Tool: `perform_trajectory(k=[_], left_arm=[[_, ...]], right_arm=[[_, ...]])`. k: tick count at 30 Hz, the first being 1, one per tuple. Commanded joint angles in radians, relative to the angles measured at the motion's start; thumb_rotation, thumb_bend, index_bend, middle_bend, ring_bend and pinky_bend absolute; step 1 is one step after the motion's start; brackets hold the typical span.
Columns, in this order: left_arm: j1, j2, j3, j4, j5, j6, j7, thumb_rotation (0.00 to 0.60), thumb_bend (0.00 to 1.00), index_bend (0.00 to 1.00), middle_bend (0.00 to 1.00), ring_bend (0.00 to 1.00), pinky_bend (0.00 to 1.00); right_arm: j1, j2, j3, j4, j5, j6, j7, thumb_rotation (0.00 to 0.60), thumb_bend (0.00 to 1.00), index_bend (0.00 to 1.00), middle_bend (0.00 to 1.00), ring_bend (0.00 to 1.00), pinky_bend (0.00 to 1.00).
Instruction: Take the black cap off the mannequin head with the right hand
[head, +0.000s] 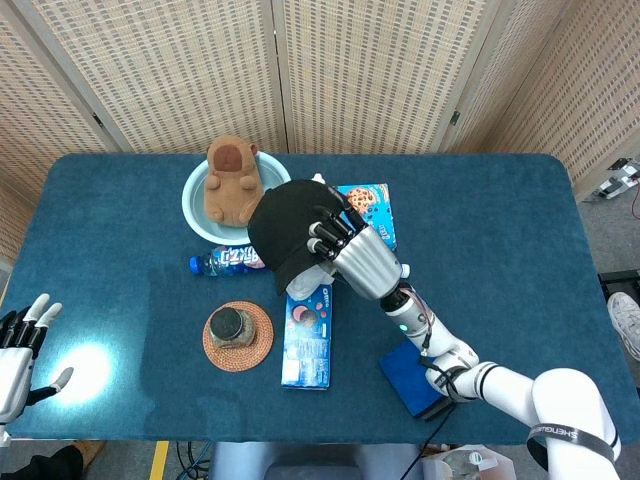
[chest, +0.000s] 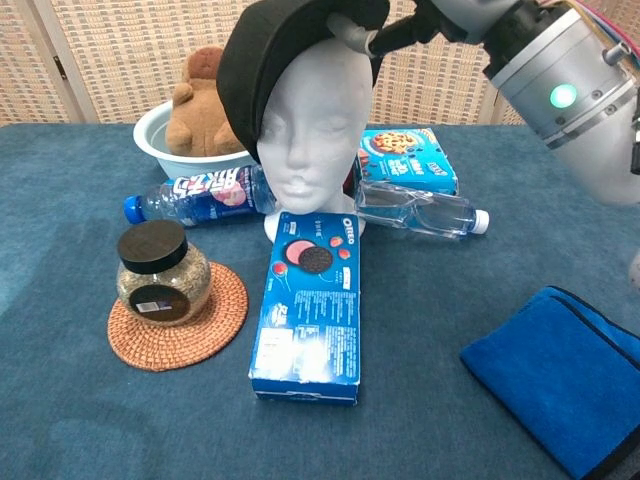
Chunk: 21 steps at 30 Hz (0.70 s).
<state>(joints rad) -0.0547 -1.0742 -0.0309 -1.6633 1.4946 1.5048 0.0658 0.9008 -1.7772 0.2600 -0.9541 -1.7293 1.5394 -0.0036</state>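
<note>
The black cap (chest: 262, 62) sits tilted high on the white mannequin head (chest: 310, 130). Its brim hangs down beside the face and the forehead is bare. My right hand (head: 355, 252) grips the cap's right side from the front right. In the chest view the right hand (chest: 400, 25) is mostly cut off by the top edge, and only its thumb and wrist show. From the head view the cap (head: 285, 230) hides most of the mannequin head. My left hand (head: 20, 350) hangs off the table's front left corner with its fingers spread, holding nothing.
A plush animal (chest: 200, 95) sits in a pale bowl (chest: 150, 125) behind the head. A blue-label bottle (chest: 195, 190), a clear bottle (chest: 420, 210), an Oreo box (chest: 310, 300) and a cookie box (chest: 410, 160) surround its base. A jar (chest: 160, 270) on a woven coaster stands front left, a blue cloth (chest: 560, 370) front right.
</note>
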Motion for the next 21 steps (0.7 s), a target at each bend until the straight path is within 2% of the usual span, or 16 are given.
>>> perform_trajectory(k=[1,21], left_arm=[[0.0,0.0,0.001,0.0,0.001,-0.001,0.0,0.6,0.2,0.02,0.0,0.0,0.0],[0.004,0.011,0.002,-0.006,0.004,0.007,0.006,0.6,0.2,0.02,0.0,0.0,0.0]], right_arm=[[0.011,0.0,0.016,0.001,0.019,-0.009,0.0,0.6,0.4,0.91,0.48,0.24,0.0],[0.121,-0.033,0.136,0.083,0.144,-0.059,-0.037,0.6,0.4,0.92,0.48,0.24,0.0]])
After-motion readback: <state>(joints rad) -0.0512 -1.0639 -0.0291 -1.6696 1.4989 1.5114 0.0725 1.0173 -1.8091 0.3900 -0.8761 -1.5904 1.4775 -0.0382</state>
